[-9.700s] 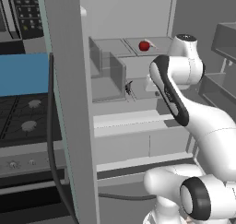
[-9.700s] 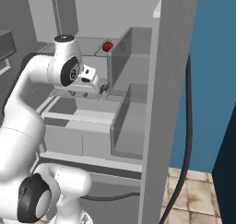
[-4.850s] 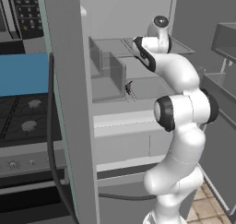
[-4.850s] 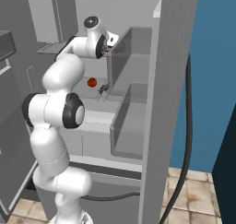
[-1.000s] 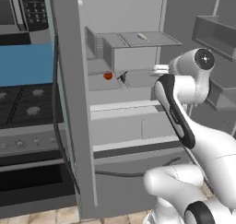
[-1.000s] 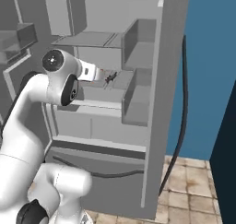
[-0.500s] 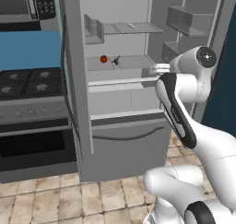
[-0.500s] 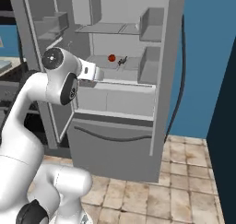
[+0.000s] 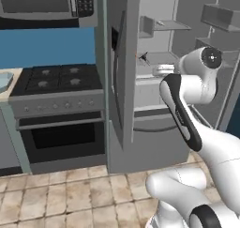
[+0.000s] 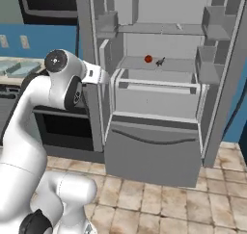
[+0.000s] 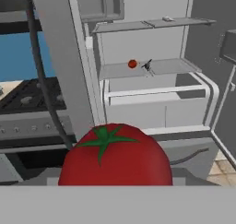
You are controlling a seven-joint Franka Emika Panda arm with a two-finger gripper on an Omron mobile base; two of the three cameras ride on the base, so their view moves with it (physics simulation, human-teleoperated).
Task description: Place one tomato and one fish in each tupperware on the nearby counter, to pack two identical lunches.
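Red tomato (image 11: 115, 156) fills the lower centre of the hand view; we read the jaws as closed on it, held wide by its girth. For this carry step we advise keeping the grip level and steady while the base turns toward the desk, then lowering the fruit into a tupperware before opening.

A second tomato (image 10: 148, 58) sits on a fridge shelf (image 10: 173, 64), upper centre of the right base view, with a small dark item just beside it that we cannot identify. Two tupperware (image 10: 19, 67) rest on the desk (image 10: 12, 60) at the left edge of that view. Beyond stand a black stove (image 9: 56, 79), blue wall and tiled floor (image 9: 70, 194).
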